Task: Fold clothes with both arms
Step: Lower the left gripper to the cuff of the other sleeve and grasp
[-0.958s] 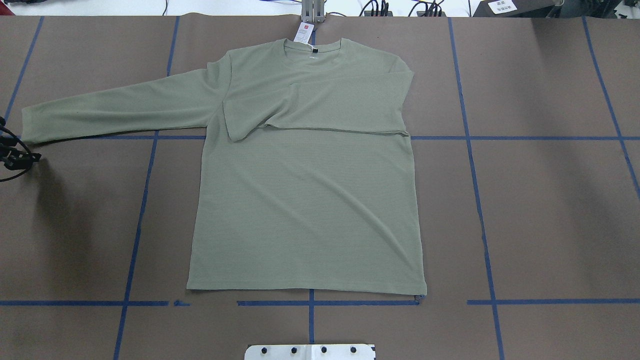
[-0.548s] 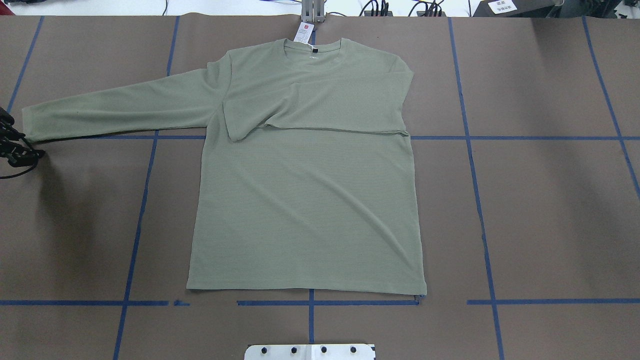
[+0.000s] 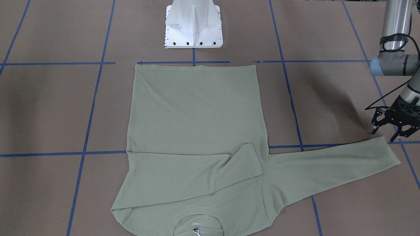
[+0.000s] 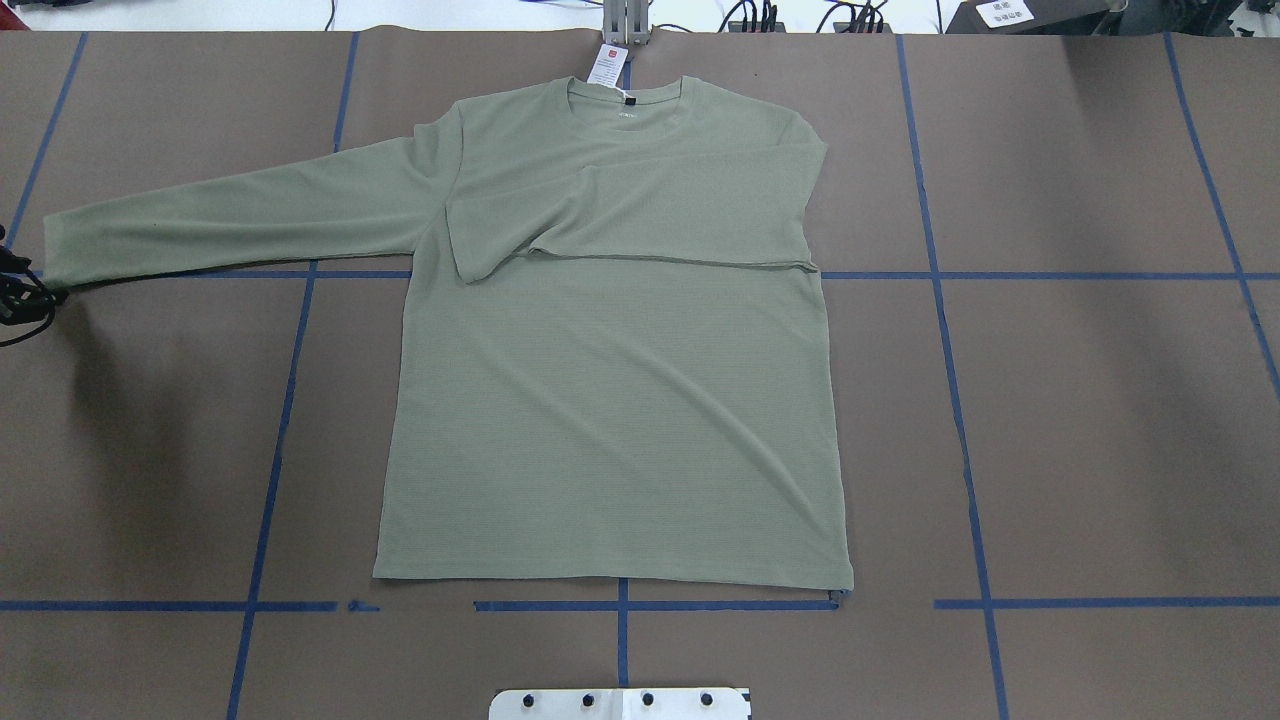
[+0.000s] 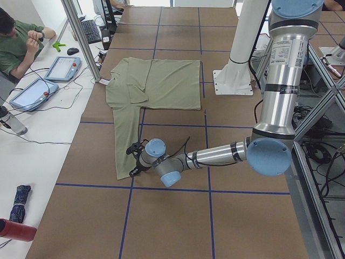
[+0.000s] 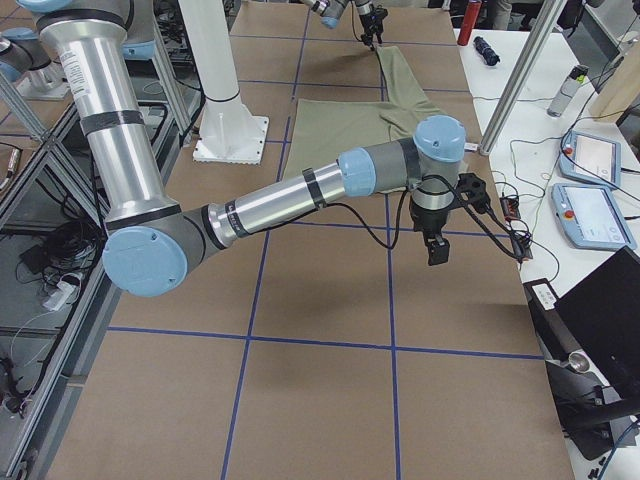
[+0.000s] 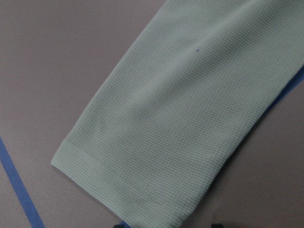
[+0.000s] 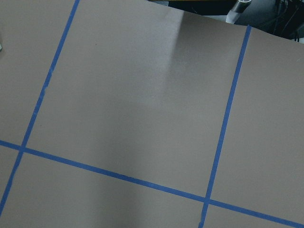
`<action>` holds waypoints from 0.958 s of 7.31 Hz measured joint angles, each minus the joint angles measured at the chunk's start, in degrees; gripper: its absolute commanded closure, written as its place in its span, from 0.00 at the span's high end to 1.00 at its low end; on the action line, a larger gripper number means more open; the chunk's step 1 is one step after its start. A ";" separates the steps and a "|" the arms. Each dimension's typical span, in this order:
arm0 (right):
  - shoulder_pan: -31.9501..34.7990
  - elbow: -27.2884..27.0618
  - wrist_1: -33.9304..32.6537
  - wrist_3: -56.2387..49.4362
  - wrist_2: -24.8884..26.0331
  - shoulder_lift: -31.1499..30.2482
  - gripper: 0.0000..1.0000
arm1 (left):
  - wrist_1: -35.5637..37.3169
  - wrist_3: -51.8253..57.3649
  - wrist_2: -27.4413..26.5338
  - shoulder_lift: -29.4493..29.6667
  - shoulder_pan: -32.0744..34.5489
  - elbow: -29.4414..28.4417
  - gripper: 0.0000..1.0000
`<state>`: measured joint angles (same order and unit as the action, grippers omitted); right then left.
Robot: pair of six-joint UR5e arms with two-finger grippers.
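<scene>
The shirt (image 4: 610, 420) is matt, finely waffled knit cloth on a dull brown, paper-like table cover (image 4: 1100, 420) crossed by smooth blue tape (image 4: 1050, 275), near the left arm (image 5: 277, 102) of satiny metal.

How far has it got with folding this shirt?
Early on. One sleeve already lies folded across the chest of the sage-green shirt. The left gripper, fingers open, hovers beside the cuff of the outstretched sleeve, not gripping it. Left: fold that sleeve in, then fold the flat body.
</scene>
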<state>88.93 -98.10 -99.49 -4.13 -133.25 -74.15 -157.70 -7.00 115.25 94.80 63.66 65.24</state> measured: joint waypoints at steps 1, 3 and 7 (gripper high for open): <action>-0.03 -0.14 0.00 0.00 0.01 -0.14 1.00 | 0.06 -0.03 0.13 0.11 0.16 -0.01 0.46; -0.05 -0.22 0.00 -0.02 0.06 -0.32 1.00 | 0.18 -0.05 0.08 0.29 0.21 -0.08 0.46; -0.07 -0.25 0.00 -0.09 0.15 -0.79 1.00 | 0.14 -0.03 -0.18 0.45 0.10 -0.67 0.37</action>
<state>88.86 -98.35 -99.49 -4.22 -133.10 -74.94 -157.56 -7.03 115.07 95.25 63.75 64.57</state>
